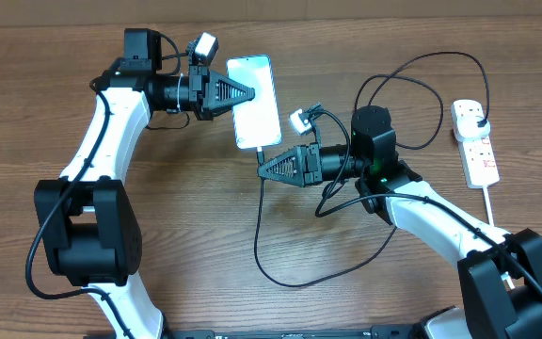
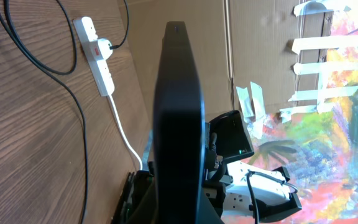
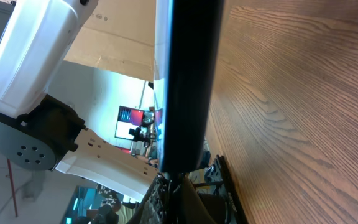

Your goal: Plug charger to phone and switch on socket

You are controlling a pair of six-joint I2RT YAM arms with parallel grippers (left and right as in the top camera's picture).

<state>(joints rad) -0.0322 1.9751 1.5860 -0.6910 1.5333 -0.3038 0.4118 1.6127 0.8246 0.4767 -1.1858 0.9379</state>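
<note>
Looking down on a wooden table (image 1: pixel 205 235) with the phone (image 1: pixel 257 99) screen-up near the middle, light-blue display lit, long axis running away from the robot. Finding the left gripper (image 1: pixel 248 94) at the phone's left long edge, jaws clamped on it. Backed up from the left wrist, with the phone (image 2: pixel 178 124) edge-on as a dark slab rising straight out from between the fingers. Finding the right gripper (image 1: pixel 262 170) just beside the phone's near end, jaws drawn together over the charger (image 1: pixel 257 240) cable right below its connector (image 1: pixel 262 150). Cannot tell about any actual pinch on it. From the right wrist, seeing the phone (image 3: pixel 188 93) likewise edge-on and very close, bright screen side turned away from the table (image 3: pixel 291 93). Seeing the connector touching the phone's near end; cannot tell how far in. Following the black cable from there toward the robot, round a wide loop, back past the right arm and up through another loop to the plug head (image 1: pixel 475 117), seated in an outlet near the far end of the socket (image 1: pixel 479 151). Placing the socket well apart from the phone, at the table's right side, thick white cord (image 1: pixel 489 202) trailing toward the robot. Seeing the same socket (image 2: pixel 98 59) from the left wrist, plug in place, red switches too small to read
</note>
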